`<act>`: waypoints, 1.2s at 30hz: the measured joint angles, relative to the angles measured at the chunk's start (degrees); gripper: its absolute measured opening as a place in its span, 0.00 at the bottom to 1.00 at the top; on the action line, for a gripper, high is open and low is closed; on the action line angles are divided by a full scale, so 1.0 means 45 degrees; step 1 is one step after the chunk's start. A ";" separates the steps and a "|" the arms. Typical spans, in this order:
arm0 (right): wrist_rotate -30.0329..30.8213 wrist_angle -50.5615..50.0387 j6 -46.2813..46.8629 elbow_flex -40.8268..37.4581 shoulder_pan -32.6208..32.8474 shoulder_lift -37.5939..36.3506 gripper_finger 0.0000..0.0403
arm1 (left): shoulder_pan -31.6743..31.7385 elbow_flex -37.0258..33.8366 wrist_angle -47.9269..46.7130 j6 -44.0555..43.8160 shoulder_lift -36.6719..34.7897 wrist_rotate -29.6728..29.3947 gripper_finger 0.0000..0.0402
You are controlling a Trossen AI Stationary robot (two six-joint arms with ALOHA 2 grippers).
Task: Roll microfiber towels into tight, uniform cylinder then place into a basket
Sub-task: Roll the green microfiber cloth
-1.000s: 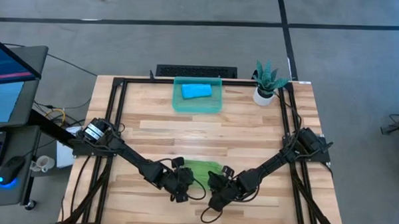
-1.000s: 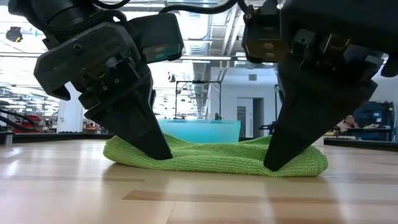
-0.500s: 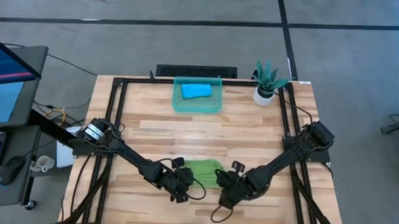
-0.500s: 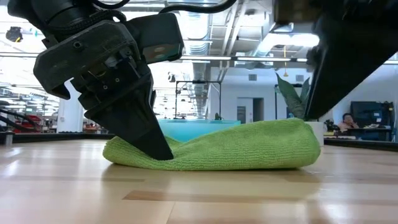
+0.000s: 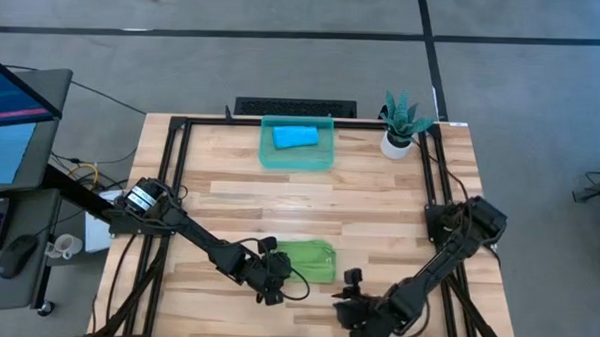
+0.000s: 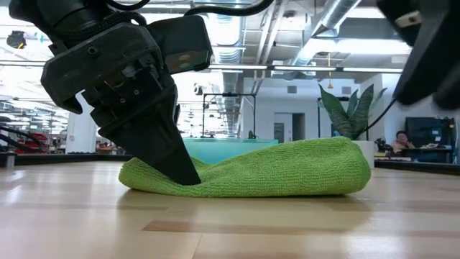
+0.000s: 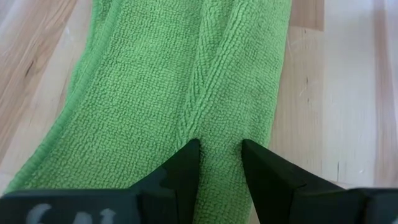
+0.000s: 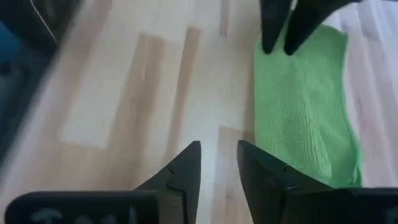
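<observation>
No readable text, label, brand, number or sign appears in any of the four views. The computer monitor [image 5: 13, 88] at the left edge of the high view shows only coloured areas, too small to read. Faint pale marks on the left wrist's dark housing [image 7: 50, 211] cannot be made out as letters.

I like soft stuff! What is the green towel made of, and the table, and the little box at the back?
The green towel looks like soft, fuzzy microfiber cloth: you can see tiny looped ribs and a stitched hem. The table looks like pale wood with a smooth finish, showing planks and grain. The basket seems to be see-through teal plastic, since the table shows through its walls.
</observation>
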 joint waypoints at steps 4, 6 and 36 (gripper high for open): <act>0.0005 -0.0042 -0.1776 -0.0010 -0.0219 0.0611 0.32 | 0.0000 0.0000 0.0000 -0.0036 0.0000 0.0005 0.29; 0.0005 -0.0035 -0.2221 -0.0010 -0.0389 0.0822 0.33 | 0.0000 -0.0001 0.0002 -0.0042 0.0000 0.0005 0.29; -0.0999 -0.1574 -0.0498 0.0063 -0.2530 0.1442 0.63 | -0.0005 -0.0005 -0.0010 -0.0005 0.0000 0.0029 0.29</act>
